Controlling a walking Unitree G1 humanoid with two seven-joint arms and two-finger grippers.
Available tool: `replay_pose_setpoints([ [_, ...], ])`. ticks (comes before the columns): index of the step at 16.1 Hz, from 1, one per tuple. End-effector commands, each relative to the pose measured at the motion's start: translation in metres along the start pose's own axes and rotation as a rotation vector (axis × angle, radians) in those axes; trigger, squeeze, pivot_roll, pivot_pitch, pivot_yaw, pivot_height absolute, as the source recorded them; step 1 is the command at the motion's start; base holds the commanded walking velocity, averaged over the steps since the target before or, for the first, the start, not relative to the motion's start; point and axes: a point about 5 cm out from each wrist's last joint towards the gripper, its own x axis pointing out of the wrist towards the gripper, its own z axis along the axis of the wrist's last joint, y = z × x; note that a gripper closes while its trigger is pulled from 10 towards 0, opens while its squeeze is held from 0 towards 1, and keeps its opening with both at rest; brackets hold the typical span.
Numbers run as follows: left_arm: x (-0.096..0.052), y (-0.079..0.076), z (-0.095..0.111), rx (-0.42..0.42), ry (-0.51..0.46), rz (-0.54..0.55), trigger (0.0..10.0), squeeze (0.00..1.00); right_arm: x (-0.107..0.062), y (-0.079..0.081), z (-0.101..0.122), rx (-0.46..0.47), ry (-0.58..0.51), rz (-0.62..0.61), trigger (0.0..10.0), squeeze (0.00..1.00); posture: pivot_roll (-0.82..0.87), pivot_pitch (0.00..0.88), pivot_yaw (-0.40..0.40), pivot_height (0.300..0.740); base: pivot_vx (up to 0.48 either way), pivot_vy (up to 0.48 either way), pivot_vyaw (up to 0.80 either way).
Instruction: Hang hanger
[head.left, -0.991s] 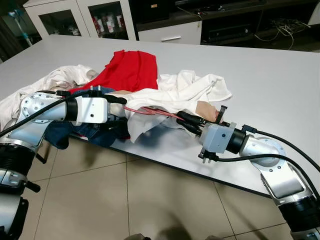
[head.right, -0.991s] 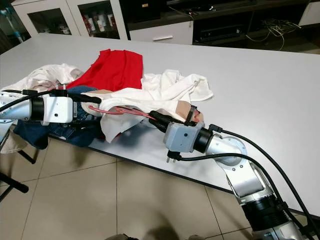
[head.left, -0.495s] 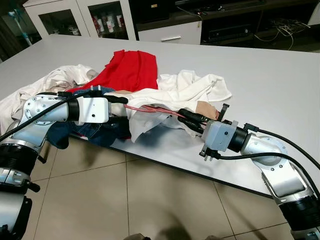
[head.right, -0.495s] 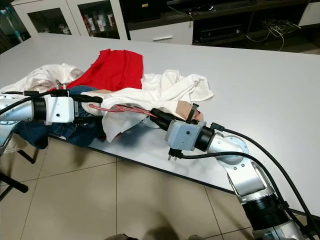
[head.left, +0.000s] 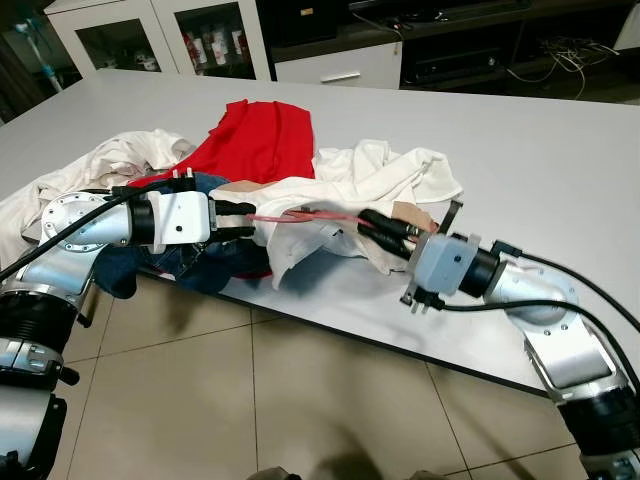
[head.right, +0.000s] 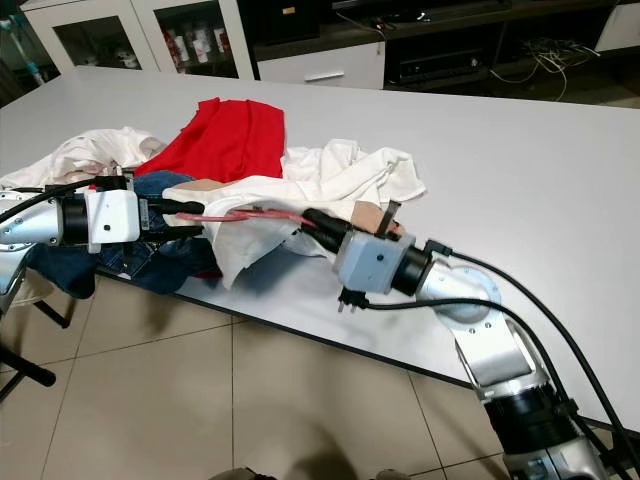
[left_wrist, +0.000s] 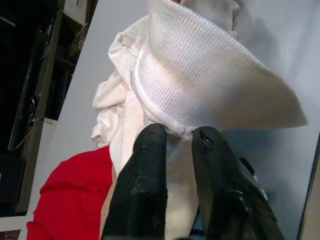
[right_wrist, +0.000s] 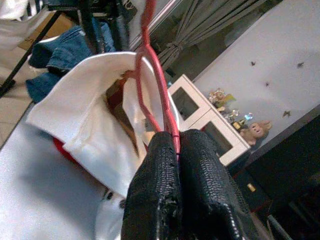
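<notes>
A red wire hanger runs level between my two grippers, just above the near edge of the grey table. A white shirt is draped over it and hangs above the tabletop. My right gripper is shut on the hanger's end; in the right wrist view its fingers pinch the red wire. My left gripper is at the hanger's other end, and in the left wrist view it is open at the shirt's ribbed white collar.
A red garment, blue jeans and a cream cloth are piled on the table's left part. A tan cloth piece lies by my right wrist. White cabinets stand behind, and tiled floor lies in front.
My right gripper has risen a little and shifted right, bringing the hanger closer to level. The white shirt's hanging fold has shifted right along the table edge.
</notes>
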Motion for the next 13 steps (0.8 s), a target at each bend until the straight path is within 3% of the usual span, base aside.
replay_pose_setpoints([
  [1, 0.006, -0.009, -0.001, -0.013, -0.011, -0.052, 0.0, 0.00, 0.011, -0.007, 0.028, -0.053, -0.156, -0.023, 10.0, 0.00, -0.12, 0.000, 0.123, 0.740, 0.000, 0.000, 0.00],
  [8, 0.004, -0.012, -0.001, -0.025, -0.034, -0.046, 0.0, 0.00, 0.014, -0.011, 0.030, -0.055, -0.169, -0.036, 10.0, 0.00, -0.12, 0.000, 0.121, 0.740, 0.000, 0.000, 0.00],
  [13, 0.004, 0.002, -0.001, 0.015, -0.024, 0.133, 0.0, 0.00, 0.009, -0.019, 0.026, -0.020, -0.151, -0.075, 10.0, 0.00, -0.12, 0.000, 0.121, 0.740, 0.000, 0.000, 0.00],
])
